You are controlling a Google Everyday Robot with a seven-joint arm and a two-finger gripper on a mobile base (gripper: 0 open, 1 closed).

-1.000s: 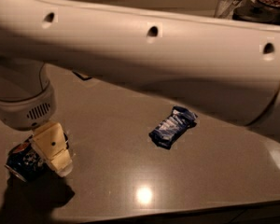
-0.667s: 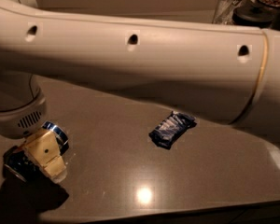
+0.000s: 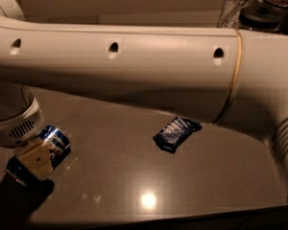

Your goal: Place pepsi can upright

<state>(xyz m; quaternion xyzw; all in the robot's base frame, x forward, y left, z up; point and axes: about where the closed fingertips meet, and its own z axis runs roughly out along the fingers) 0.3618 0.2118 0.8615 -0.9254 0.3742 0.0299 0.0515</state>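
Gripper (image 3: 34, 161) hangs low over the table (image 3: 115, 176); pepsi can (image 3: 57, 143) lies tilted on its side right under it, touching; can't tell if it's clamped yet; snack wrapper (image 3: 175, 134) sits well off to its right.

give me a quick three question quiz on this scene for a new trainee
1. True or false: the pepsi can stands upright on the table.
2. Where is the end effector? A) at the lower left of the view, closing on the can; B) mid-table, open; C) out of view.
3. What flat thing lies mid-table, apart from the can?
Key: 1 false, the can is tilted under the end effector. 2 A. 3 the snack wrapper.
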